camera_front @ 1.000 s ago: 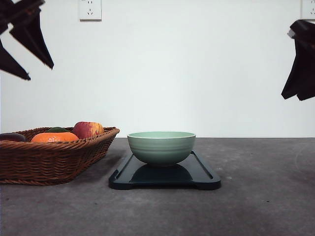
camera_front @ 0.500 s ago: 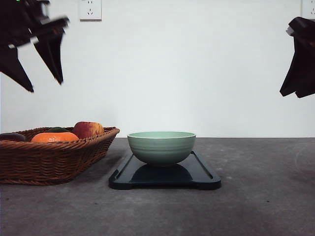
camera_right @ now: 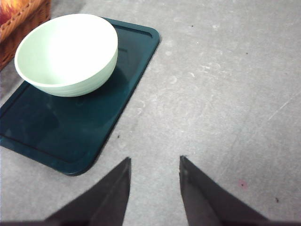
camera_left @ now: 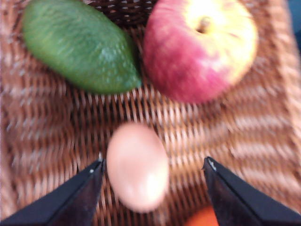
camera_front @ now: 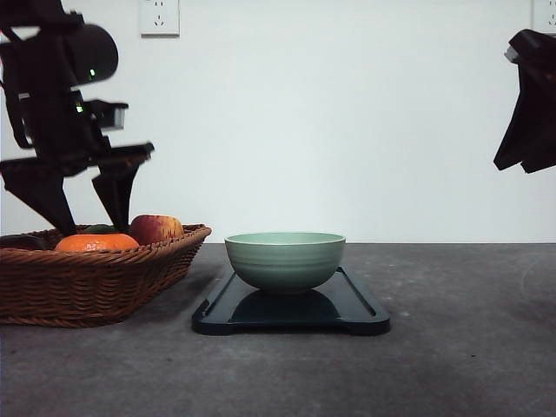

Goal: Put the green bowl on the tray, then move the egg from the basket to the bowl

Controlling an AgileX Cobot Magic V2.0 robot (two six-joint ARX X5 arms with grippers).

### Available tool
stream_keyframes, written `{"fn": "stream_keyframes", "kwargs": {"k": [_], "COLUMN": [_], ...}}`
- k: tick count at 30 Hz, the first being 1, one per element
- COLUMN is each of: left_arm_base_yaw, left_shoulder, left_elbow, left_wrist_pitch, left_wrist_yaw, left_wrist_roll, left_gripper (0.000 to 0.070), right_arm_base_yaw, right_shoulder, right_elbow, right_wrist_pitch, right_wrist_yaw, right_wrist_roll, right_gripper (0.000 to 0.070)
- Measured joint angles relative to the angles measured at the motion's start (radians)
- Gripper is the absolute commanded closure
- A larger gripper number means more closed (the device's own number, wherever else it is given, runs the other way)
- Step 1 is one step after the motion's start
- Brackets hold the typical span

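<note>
Bowl: The pale green round bowl (camera_front: 285, 259) is sitting on the flat dark tray (camera_front: 347, 304) on the grey tabletop (camera_front: 469, 347). That part looks done.
Egg: The small pinkish-brown egg (camera_left: 137, 165) is lying in the brown woven basket (camera_front: 87, 282), near a red and yellow apple (camera_left: 200, 47) and a long green fruit (camera_left: 77, 44).
Left hand: Your left hand (camera_left: 153, 181) is hanging open over the basket, with the egg sitting between its two dark fingers (camera_left: 70, 200).
Right hand: Your right hand (camera_right: 154, 186) is open and holding nothing, above bare tabletop beside the tray.
How the egg is likely to feel: It is probably light, smooth and easy to crack. It may roll.
Where to hold: Be closing softly on its two long sides, around the middle.
</note>
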Motion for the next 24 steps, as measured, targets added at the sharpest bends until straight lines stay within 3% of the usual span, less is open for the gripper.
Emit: {"fn": "stream_keyframes", "kwargs": {"k": [14, 19, 24], "left_arm_base_yaw": [0.000, 0.000, 0.000], "left_shoulder": [0.081, 0.081, 0.081], "left_elbow": [0.000, 0.000, 0.000], "left_wrist_pitch": [0.028, 0.030, 0.029], "left_wrist_yaw": [-0.021, -0.021, -0.021], "left_wrist_roll": [0.000, 0.000, 0.000], "left_gripper": [0.0278, 0.0428, 0.0438], "right_arm_base_yaw": [0.000, 0.000, 0.000], "right_shoulder": [0.000, 0.000, 0.000], "right_elbow": [0.000, 0.000, 0.000], "right_wrist_pitch": [0.000, 0.000, 0.000], "right_wrist_yaw": [0.000, 0.000, 0.000], "right_wrist_roll": [0.007, 0.008, 0.008], "right_gripper": [0.0499, 0.0499, 0.0499]}}
